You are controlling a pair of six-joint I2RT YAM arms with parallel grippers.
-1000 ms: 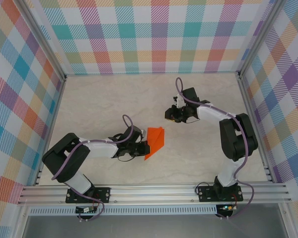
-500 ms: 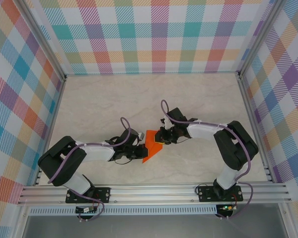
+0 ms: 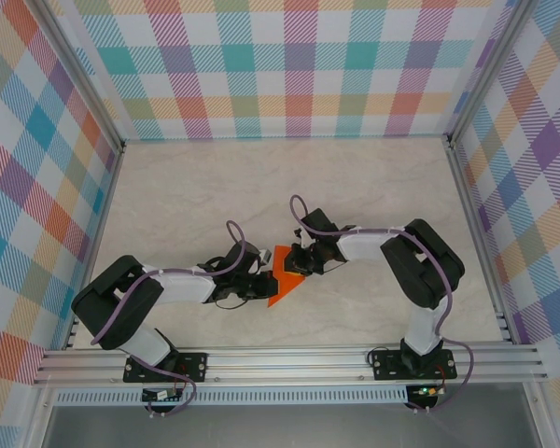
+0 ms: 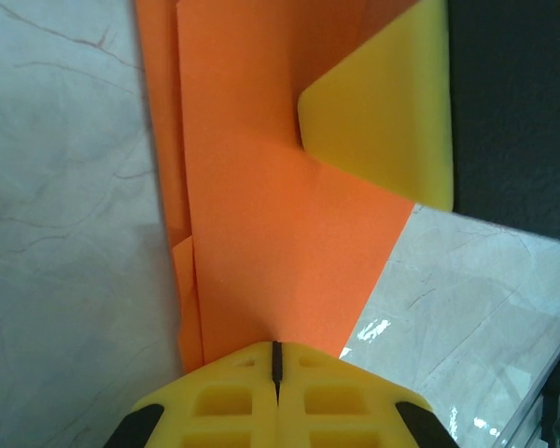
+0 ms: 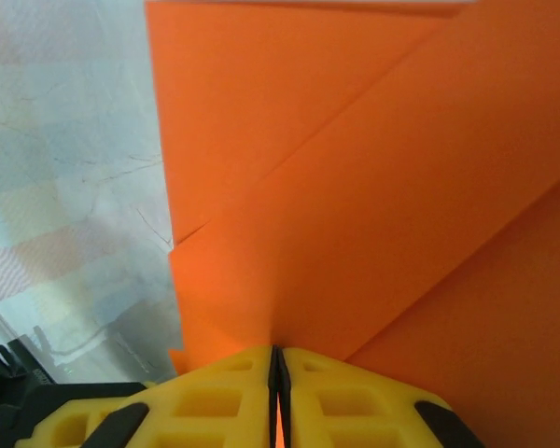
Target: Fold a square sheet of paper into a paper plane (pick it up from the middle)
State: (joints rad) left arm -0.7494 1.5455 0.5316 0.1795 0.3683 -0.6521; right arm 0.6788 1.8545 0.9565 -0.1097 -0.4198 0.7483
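Observation:
The square sheet of paper (image 3: 283, 274) is bright orange and folded into a narrow creased shape, and it sits between the two grippers at mid-table. My left gripper (image 3: 264, 283) is shut on its left edge. In the left wrist view the yellow jaws (image 4: 276, 353) meet on the orange paper (image 4: 280, 233), and one of the right gripper's yellow fingers (image 4: 383, 112) presses on the far side. My right gripper (image 3: 297, 263) is shut and pressing on the opposite edge. In the right wrist view its jaws (image 5: 276, 359) press on the paper (image 5: 355, 187), whose diagonal creases show.
The pale marble table (image 3: 205, 187) stretches out behind the grippers. Plaid walls (image 3: 289, 65) close off the back and both sides. An aluminium rail (image 3: 289, 359) runs along the near edge by the arm bases.
The right arm swung in from the back right down to the paper, and its jaws pressed on it. The left gripper kept its hold and shifted the paper slightly left.

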